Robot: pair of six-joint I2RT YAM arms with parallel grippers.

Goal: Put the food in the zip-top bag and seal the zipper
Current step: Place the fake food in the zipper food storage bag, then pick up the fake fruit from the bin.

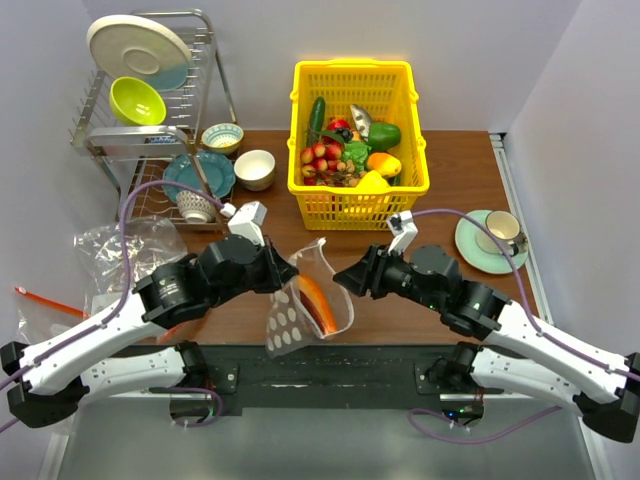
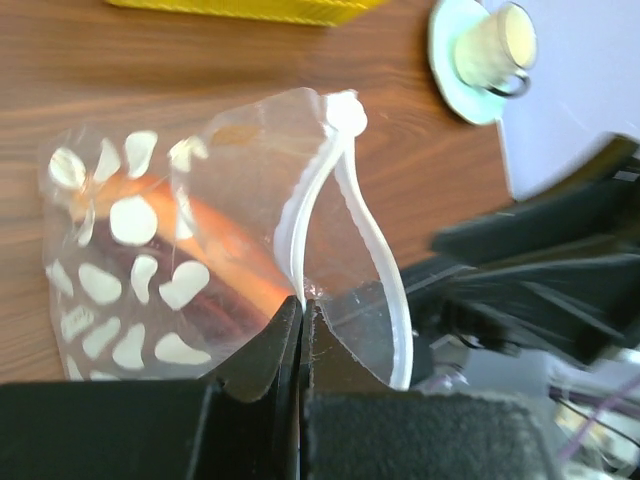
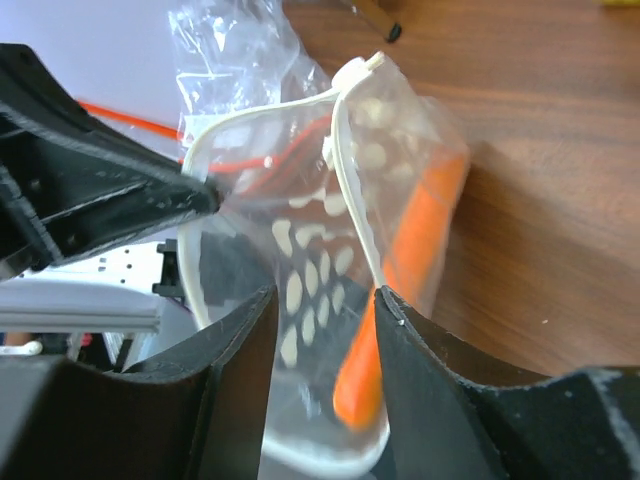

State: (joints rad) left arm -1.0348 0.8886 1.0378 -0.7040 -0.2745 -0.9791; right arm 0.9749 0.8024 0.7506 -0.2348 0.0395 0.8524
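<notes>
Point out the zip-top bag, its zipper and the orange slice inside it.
zip-top bag [image 1: 287,322]: top external view, on its dotted panel.
zipper [image 2: 303,215]: left wrist view, on the middle of the whitish strip.
orange slice [image 3: 425,225]: right wrist view, on its upper half, seen through the bag.

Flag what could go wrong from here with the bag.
The left gripper pinches the zip-top bag at one small spot on the zipper, so the lip may slip free. The right gripper, jaws open, is just beside the bag's open mouth; closing there may clamp the food, not the zipper.
</notes>
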